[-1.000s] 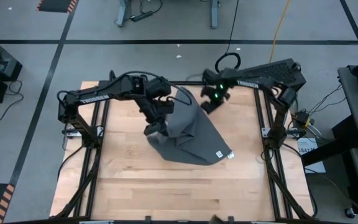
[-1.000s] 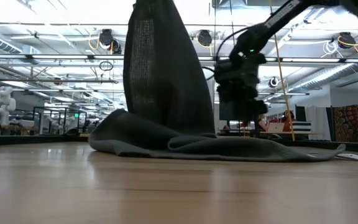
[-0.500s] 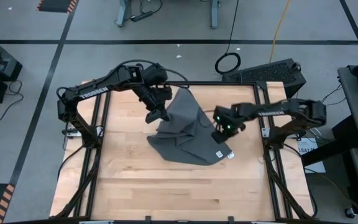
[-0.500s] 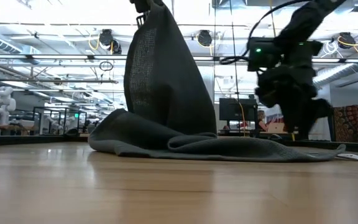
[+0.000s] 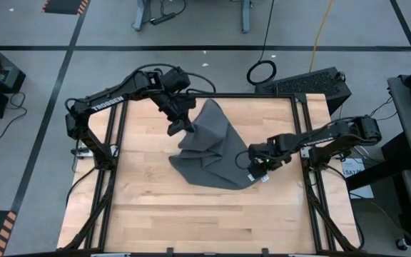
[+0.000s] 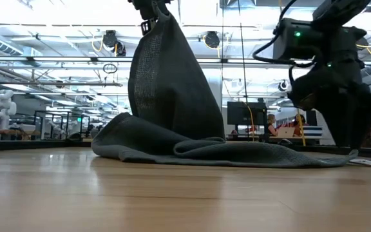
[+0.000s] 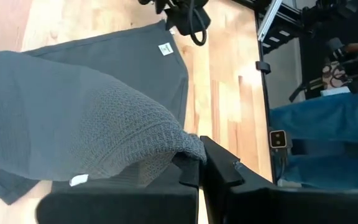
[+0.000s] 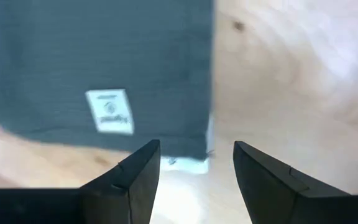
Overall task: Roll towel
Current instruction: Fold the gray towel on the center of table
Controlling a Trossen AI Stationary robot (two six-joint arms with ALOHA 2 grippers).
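Note:
The dark grey towel [image 5: 216, 153] lies bunched on the table's middle, with one corner lifted high. A white tag [image 8: 109, 111] sits near its near right corner [image 8: 194, 140]. My left gripper [image 5: 180, 127] is shut on the lifted corner, above the towel's far left part. My right gripper [image 5: 252, 165] is open and low over the near right corner. In the right wrist view its fingers [image 8: 140, 167] stand on either side of that corner, and no touch shows. My left gripper pinches a bunched corner of the towel [image 7: 180, 147] between its two fingers. The cloth hangs below the fingers in a draped cone [image 6: 166, 84]. The towel's lower part [image 6: 237, 153] lies slack on the table.
The bare wooden table top [image 5: 155, 207] stretches to the near side and the left of the towel. Black frame rails [image 5: 302, 135] run along the table's sides. The room's floor and equipment show beyond the far edge.
My right gripper has swung from beside the towel's far side toward the near right and gone down to the tagged corner. My left gripper has drawn the held corner a little toward the far edge. The towel's lower part has stayed on the table.

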